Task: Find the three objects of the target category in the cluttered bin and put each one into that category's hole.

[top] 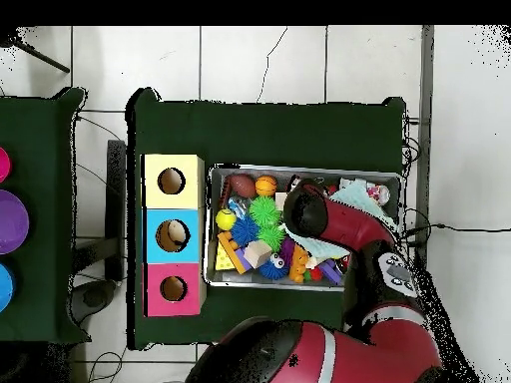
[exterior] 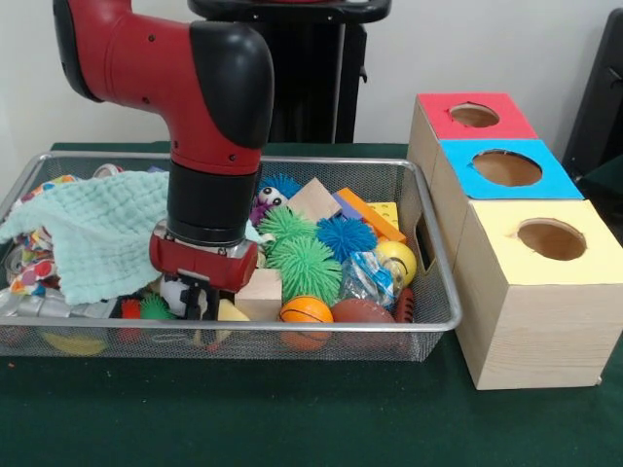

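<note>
The wire-mesh bin (exterior: 428,326) stands on the green table, full of toys; it also shows in the overhead view (top: 212,229). My gripper (exterior: 199,304) reaches down into the bin's near middle, low among the toys. A pale yellow soft-looking piece (exterior: 232,311) lies just to its right, and I cannot tell if they touch. I cannot pick out other bun-like toys. The red-topped box's hole (exterior: 474,115) is the farthest of the boxes to the bin's right, and it also shows in the overhead view (top: 173,289). In the overhead view the arm hides the gripper.
A mint cloth (exterior: 92,233) covers the bin's left part. A wooden cube (exterior: 261,292), green spiky balls (exterior: 304,265), a blue spiky ball (exterior: 346,236), a yellow ball (exterior: 397,258), an orange ball (exterior: 307,311) and a brown football (exterior: 362,311) crowd the right. Blue-topped (exterior: 506,167) and yellow-topped (exterior: 550,238) boxes stand nearer.
</note>
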`<state>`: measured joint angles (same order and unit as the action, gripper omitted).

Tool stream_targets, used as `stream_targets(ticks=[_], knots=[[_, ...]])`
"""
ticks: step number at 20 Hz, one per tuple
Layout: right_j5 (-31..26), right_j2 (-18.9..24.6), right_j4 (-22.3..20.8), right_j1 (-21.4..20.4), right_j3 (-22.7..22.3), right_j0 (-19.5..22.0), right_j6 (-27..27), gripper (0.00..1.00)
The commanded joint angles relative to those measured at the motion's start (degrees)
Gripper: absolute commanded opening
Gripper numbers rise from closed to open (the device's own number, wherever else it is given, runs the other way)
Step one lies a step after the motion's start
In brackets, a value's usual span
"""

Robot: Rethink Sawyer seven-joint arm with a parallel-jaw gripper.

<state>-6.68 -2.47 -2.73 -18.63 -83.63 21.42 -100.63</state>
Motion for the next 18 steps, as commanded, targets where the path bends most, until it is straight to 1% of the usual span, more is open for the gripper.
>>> stream_targets(ticks=[1, 6, 10, 11, 12, 14, 18], knots=[[-17.1, -0.5, -1.0, -0.3, 2.7, -0.6, -0.7, 0.00], [-19.2, -0.4, -1.4, -0.6, 3.5, -0.4, -0.3, 0.00], [-24.6, -0.7, -1.9, -6.1, 2.8, -1.3, 0.4, 0.00], [-25.5, -0.6, -2.3, -7.6, 2.6, -1.4, 0.8, 0.00], [-25.7, -0.6, -2.5, -8.2, 2.7, -1.5, 0.9, 0.00], [-24.9, -0.1, -3.4, -9.3, 2.5, -1.2, 1.4, 0.00], [-19.8, 1.7, -4.9, -11.4, 0.7, -0.3, 1.0, 0.00]])
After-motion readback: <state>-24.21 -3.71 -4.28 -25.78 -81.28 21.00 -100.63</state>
